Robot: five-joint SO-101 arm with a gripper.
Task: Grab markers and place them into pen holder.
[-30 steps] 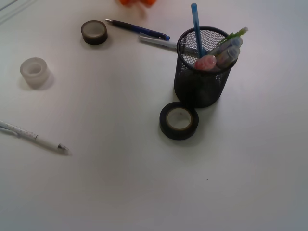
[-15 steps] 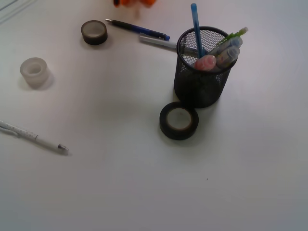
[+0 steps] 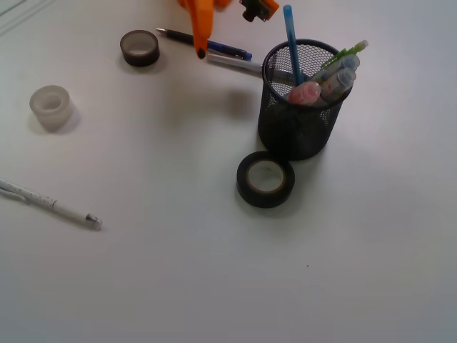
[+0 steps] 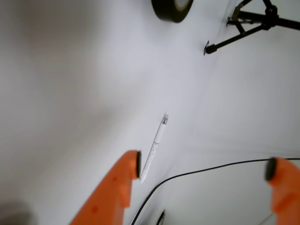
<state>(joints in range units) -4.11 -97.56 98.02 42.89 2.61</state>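
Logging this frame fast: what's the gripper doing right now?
Gripper: open, jaws wide apart, holding nothing.

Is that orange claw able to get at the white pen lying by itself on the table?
Probably yes. The gripper is wide open with nothing in it, and the white pen lies alone on bare table, nothing on or beside it. The gripper sits at the far edge, so it has to cross the table first.
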